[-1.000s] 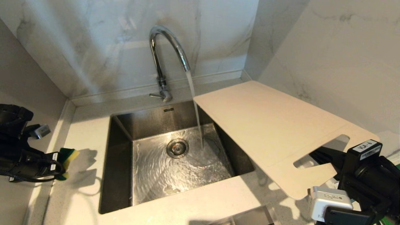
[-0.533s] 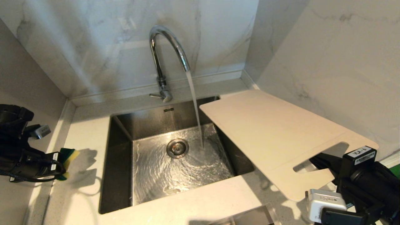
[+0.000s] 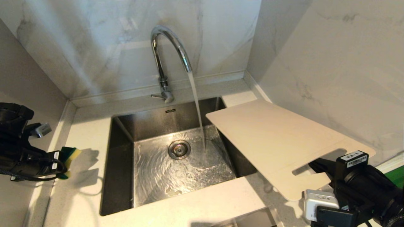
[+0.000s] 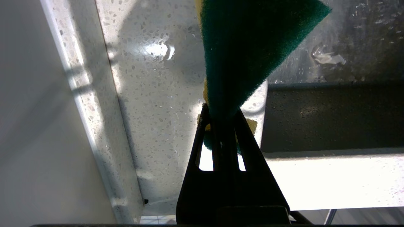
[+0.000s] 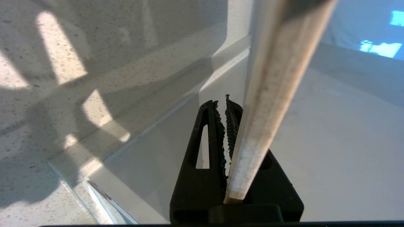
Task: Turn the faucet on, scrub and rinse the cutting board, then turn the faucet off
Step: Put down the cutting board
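Right arm: reached in from the lower right of the head view, right claw (image 3: 318, 165) at the handle-slot end of the cutting board (image 3: 271, 135).
Right claw state: clamped on the cutting board, whose thin edge ran between its fingers (image 5: 233, 126) in the right wrist view.
Cutting board: held tilted above the desk (image 3: 88, 126), its far corner over the right rim of the sink (image 3: 126, 126), just beside the water stream but not under it.
Left arm: at the left edge, above the desk left of the sink.
Left claw (image 4: 221, 116) state: pinched together on a green-and-yellow sponge (image 4: 246, 47).
Faucet (image 3: 164, 56): behind the sink, water falling from its spout into the basin near the drain (image 3: 179, 149).
Room: speckled pale desk, marble-look wall panels meeting in a corner on the right.
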Robot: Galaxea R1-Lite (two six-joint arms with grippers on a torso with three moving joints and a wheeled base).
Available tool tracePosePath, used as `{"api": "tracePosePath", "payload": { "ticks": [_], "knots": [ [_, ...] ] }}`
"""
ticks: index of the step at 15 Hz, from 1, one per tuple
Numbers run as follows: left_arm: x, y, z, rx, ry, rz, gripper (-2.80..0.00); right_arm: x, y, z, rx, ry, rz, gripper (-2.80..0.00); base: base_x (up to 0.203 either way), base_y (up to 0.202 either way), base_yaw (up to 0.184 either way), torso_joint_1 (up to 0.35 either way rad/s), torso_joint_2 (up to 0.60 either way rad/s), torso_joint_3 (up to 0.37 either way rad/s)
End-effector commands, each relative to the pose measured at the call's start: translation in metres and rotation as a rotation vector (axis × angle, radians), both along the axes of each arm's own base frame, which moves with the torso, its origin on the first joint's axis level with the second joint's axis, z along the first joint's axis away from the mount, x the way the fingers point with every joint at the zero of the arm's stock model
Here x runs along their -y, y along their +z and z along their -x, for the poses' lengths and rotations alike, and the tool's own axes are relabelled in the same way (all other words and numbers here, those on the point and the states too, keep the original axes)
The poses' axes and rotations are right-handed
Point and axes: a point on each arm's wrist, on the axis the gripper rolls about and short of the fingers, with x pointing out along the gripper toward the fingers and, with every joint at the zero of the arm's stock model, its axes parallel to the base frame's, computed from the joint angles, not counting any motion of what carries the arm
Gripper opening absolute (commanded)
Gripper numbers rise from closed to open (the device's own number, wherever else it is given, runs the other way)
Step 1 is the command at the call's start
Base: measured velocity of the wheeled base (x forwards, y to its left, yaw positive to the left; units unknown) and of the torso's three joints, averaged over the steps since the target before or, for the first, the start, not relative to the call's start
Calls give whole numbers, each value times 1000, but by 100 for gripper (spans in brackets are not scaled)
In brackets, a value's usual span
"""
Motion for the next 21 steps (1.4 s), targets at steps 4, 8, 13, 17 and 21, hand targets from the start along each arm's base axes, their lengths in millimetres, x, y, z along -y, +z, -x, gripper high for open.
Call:
{"api": "tracePosePath", "payload": {
  "ticks": [4, 8, 13, 17, 21],
  "knots": [
    [0, -1, -2, -4, 1, 3, -280, 0, -9, -17, -58, -15, 19, -280, 0, 0, 0, 0, 0, 0],
    [0, -2, -4, -7, 1, 3, -280, 0, -15, -25, -94, -20, 24, -280, 0, 0, 0, 0, 0, 0],
    [-1, 0, -6, -2, 2, 3, -280, 1, -23, -35, -139, -31, 31, -280, 0, 0, 0, 0, 0, 0],
    [1, -2, -7, -8, 10, 14, -280, 1, -28, -40, -166, -38, 34, -280, 0, 0, 0, 0, 0, 0],
    [1, -2, -7, -6, 17, 19, -280, 1, -43, -43, -242, -53, -9, -280, 0, 0, 0, 0, 0, 0]
  ]
}}
